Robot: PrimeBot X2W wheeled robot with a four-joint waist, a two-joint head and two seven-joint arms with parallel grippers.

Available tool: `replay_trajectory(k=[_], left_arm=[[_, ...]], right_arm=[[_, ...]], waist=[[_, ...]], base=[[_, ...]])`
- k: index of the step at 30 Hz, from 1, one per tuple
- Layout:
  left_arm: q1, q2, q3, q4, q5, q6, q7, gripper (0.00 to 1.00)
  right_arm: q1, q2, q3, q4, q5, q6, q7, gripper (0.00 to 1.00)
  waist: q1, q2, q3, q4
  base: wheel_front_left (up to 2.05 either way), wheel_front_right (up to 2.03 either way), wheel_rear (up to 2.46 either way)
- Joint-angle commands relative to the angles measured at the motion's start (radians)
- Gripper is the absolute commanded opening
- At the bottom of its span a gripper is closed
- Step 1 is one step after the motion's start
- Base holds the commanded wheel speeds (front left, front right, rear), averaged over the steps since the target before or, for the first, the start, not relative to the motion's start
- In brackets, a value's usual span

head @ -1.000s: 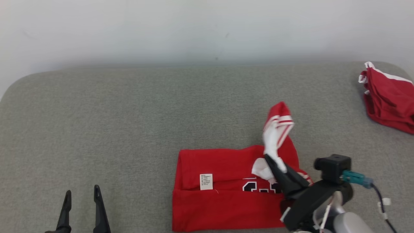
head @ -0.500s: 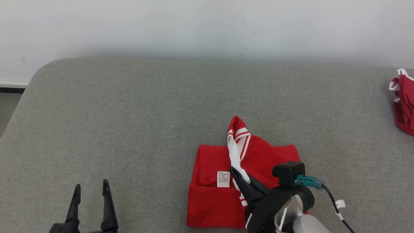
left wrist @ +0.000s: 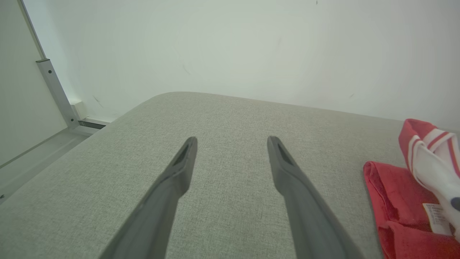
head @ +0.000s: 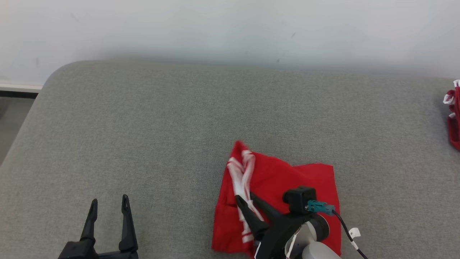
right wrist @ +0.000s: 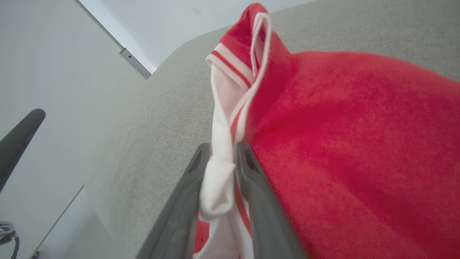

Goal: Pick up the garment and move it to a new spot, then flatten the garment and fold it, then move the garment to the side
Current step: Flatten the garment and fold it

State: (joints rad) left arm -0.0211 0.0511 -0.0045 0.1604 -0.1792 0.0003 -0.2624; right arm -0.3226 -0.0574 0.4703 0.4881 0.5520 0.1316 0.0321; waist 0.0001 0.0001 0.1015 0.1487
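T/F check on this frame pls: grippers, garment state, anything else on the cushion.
1. The right gripper pinches the striped trim of the red garment. True.
2. The left gripper holds a corner of the red garment. False: it is open and empty over the grey cushion, apart from the cloth.
3. The red garment lies fully flat. False: its striped trim is raised and bunched between the right gripper's fingers.
4. A second red garment lies at the right edge of the head view. True.
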Motion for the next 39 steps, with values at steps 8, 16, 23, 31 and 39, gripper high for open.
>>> replay_trajectory(k=[8,16,23,31,39], left_arm=[[0.020,-0.001,0.023,-0.006,0.002,-0.002,-0.003,1.00],[0.043,-0.001,0.037,-0.031,0.017,0.006,-0.003,1.00],[0.052,-0.001,0.069,-0.050,0.040,-0.008,-0.003,1.00],[0.065,-0.001,0.092,-0.065,0.068,-0.019,-0.003,1.00],[0.085,-0.001,0.095,-0.072,0.084,-0.026,-0.003,1.00]], right_arm=[[-0.040,-0.066,-0.066,-0.059,0.006,-0.003,-0.158,1.00],[0.008,-0.148,-0.217,-0.156,-0.014,-0.003,-0.238,1.00],[0.103,-0.153,-0.349,-0.247,-0.048,-0.003,-0.282,1.00],[0.234,-0.116,-0.450,-0.318,-0.092,-0.003,-0.297,1.00],[0.347,-0.076,-0.507,-0.386,-0.134,-0.003,-0.298,1.00]], waist=[[-0.0001,-0.0001,-0.019,-0.045],[-0.0001,-0.0001,-0.028,-0.086],[-0.0001,-0.0001,-0.038,-0.132],[-0.0001,-0.0001,-0.054,-0.176],[-0.0001,-0.0001,-0.074,-0.193]], base=[[0.00,0.00,0.00],[0.00,0.00,0.00],[0.00,0.00,0.00],[0.00,0.00,0.00],[0.00,0.00,0.00]])
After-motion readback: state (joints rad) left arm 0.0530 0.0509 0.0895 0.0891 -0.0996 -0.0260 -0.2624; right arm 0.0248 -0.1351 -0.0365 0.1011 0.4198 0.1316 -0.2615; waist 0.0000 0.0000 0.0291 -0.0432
